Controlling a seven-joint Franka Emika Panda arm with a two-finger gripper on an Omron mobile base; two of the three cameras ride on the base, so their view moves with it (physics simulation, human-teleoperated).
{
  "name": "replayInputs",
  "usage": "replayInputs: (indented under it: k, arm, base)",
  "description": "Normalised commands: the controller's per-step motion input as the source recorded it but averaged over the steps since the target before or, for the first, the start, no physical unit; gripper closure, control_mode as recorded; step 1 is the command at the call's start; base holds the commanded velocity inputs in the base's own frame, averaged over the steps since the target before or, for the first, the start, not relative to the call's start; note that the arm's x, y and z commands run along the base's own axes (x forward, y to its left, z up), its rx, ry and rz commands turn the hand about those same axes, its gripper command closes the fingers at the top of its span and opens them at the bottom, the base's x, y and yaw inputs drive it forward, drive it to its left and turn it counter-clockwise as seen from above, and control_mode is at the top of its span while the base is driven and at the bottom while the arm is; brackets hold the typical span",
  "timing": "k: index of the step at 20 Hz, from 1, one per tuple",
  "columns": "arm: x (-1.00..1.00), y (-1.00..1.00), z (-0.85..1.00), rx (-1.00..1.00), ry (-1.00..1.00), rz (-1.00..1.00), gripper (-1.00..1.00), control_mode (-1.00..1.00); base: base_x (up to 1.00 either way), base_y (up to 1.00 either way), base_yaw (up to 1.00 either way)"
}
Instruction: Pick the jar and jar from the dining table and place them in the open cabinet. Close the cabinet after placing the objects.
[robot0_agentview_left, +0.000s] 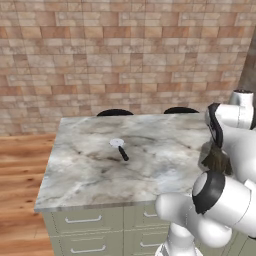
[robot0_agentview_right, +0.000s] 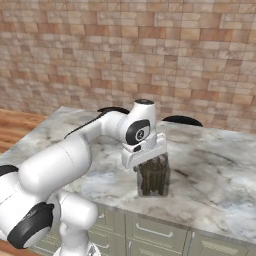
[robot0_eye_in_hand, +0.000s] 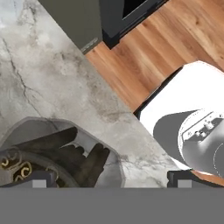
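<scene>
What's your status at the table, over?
Gripper open, just above a jar, nothing held. Jar upright near the table front edge. Utensil lies apart on the slab, not in the way.

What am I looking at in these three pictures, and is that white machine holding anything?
It's a white robot arm in a simulated kitchen. Two cameras ride behind it, left and right; the third looks down from its hand. The arm reaches over a marble table. On it stand a glass jar of dark sticks and, further off, a small utensil. The gripper hangs right over the jar, jaws wide open, one finger beside it. Nothing is held yet.
</scene>
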Motion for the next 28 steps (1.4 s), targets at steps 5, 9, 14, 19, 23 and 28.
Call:
replayInputs:
  k: [5, 9, 14, 19, 23, 28]
  arm:
    - [-0.03, 0.02, 0.18, 0.0, -0.04, 0.08, -1.0, -1.0]
    - [0.0, 0.08, 0.02, 0.0, 0.0, 0.08, -1.0, -1.0]
    - [0.02, 0.13, -0.15, 0.0, 0.05, 0.06, -1.0, -1.0]
    - [0.02, 0.08, -0.22, 0.0, 0.05, 0.06, -1.0, -1.0]
    - [0.02, 0.07, -0.23, 0.0, 0.03, 0.07, -1.0, -1.0]
    - [0.05, 0.11, -0.23, 0.0, 0.04, 0.06, -1.0, -1.0]
  base:
    - [0.0, 0.0, 0.0]
    - [0.0, 0.0, 0.0]
    - [0.0, 0.0, 0.0]
    - [0.0, 0.0, 0.0]
    - [0.0, 0.0, 0.0]
    - [0.0, 0.0, 0.0]
